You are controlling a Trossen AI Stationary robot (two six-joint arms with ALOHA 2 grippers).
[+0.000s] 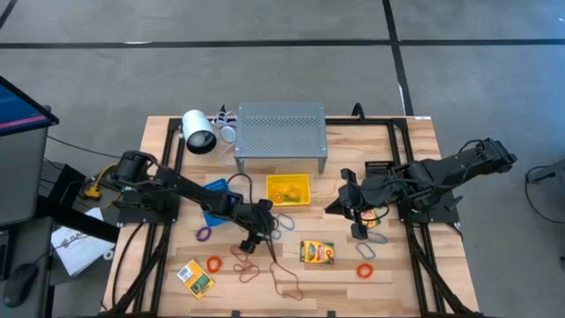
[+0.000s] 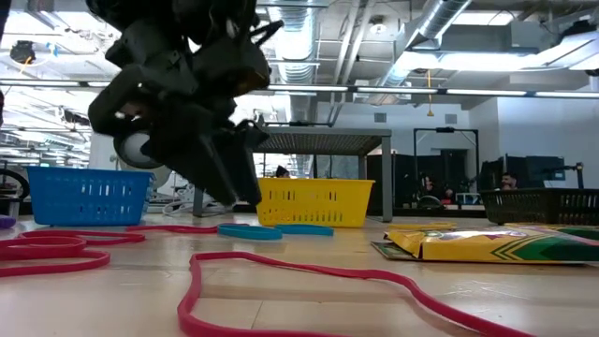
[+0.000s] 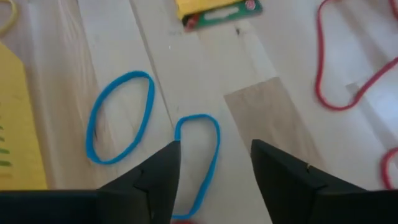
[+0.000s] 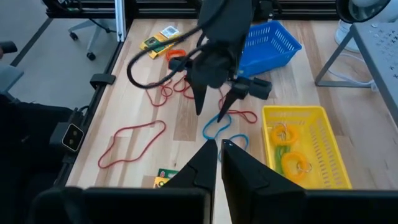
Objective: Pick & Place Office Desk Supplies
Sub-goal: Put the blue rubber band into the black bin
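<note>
My left gripper [image 1: 262,234] is open at the table's middle, fingers pointing down, just above the wood [image 2: 245,198]. Two blue rubber bands [image 3: 121,115] [image 3: 200,155] lie flat under it; the nearer one reaches between the two fingers [image 3: 214,149] without touching them. They also show in the low view [image 2: 250,231]. One crayon box [image 1: 316,253] lies flat right of the left gripper, another [image 1: 195,277] at the near left. My right gripper [image 4: 219,149] is shut and empty, raised right of the yellow bin [image 1: 289,188].
A blue bin [image 1: 216,199], a black bin [image 1: 378,168] and the grey perforated shelf [image 1: 280,132] stand toward the far side. Red [image 1: 243,256], brown [image 1: 287,284], orange [image 1: 213,263] [image 1: 365,270] and purple [image 1: 203,234] bands lie scattered on the near half.
</note>
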